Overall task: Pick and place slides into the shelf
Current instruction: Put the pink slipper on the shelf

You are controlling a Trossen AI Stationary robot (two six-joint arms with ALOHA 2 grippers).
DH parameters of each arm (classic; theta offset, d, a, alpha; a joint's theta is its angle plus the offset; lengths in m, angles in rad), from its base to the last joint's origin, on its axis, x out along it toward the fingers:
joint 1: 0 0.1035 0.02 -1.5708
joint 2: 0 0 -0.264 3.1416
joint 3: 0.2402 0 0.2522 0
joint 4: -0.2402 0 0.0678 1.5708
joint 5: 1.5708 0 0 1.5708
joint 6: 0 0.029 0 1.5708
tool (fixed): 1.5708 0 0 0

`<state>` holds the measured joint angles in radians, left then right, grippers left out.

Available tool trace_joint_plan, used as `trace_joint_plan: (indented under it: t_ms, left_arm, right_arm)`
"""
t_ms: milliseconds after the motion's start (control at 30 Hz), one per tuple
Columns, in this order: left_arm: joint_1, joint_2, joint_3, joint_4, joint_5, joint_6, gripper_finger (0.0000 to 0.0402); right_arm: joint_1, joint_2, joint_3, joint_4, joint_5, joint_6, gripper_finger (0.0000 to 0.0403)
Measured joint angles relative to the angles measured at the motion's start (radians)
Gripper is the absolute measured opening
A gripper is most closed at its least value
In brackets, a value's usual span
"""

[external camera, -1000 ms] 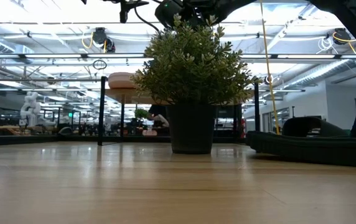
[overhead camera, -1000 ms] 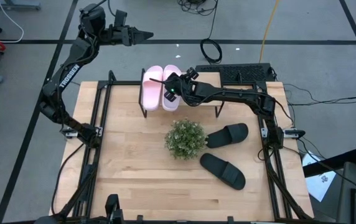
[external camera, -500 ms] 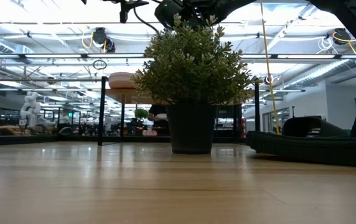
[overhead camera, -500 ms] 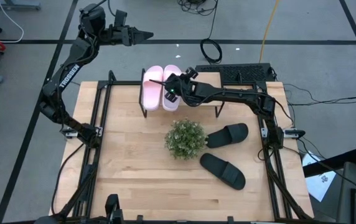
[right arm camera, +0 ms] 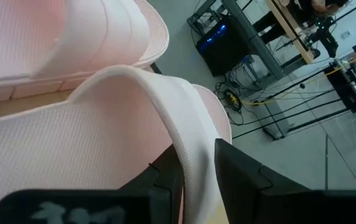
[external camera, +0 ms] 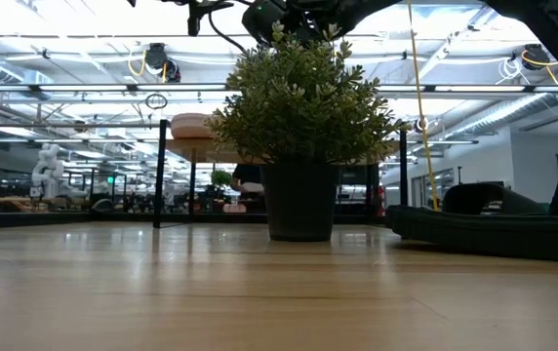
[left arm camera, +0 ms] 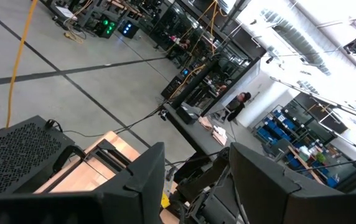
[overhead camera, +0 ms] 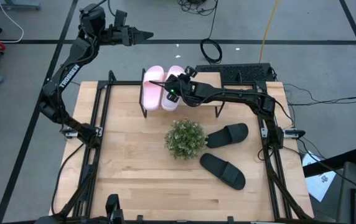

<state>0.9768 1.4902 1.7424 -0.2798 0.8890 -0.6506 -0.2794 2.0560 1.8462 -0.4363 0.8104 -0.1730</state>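
Pink slide [overhead camera: 173,94] strap pinched by right gripper [overhead camera: 177,87] at shelf [overhead camera: 218,99] end; left gripper [overhead camera: 142,36] spread.

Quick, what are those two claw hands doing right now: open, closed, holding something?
Left gripper: open, holding nothing, raised beyond the table's far edge.
Right gripper: closed on the strap of a pale pink slide at the shelf.
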Motion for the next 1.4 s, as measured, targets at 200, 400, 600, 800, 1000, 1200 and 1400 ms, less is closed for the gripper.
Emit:
trace_joint_plan:
  t_ms: [200,400,600,800,1000,1200,1400]
  left_arm:
    - [0.0,0.0,0.0,0.0,0.0,0.0,0.0175]
    - [0.0,0.0,0.0,0.0,0.0,0.0,0.0175]
    - [0.0,0.0,0.0,0.0,0.0,0.0,0.0175]
    - [0.0,0.0,0.0,0.0,0.0,0.0,0.0175]
    - [0.0,0.0,0.0,0.0,0.0,0.0,0.0175]
    - [0.0,0.0,0.0,0.0,0.0,0.0,0.0175]
    - [0.0,0.0,0.0,0.0,0.0,0.0,0.0175]
  right_arm:
    - [0.0,0.0,0.0,0.026,-0.004,-0.018,0.0077]
    - [0.001,0.0,0.0,0.087,-0.041,-0.064,0.0077]
    - [0.001,0.0,0.0,0.086,-0.056,-0.064,0.0077]
    - [0.0,0.0,0.0,0.086,-0.067,-0.064,0.0077]
    - [-0.006,0.0,0.0,0.088,-0.101,-0.064,0.0077]
    - [-0.017,0.0,0.0,0.086,-0.128,-0.058,0.0082]
    - [-0.016,0.0,0.0,0.089,-0.134,-0.023,0.0126]
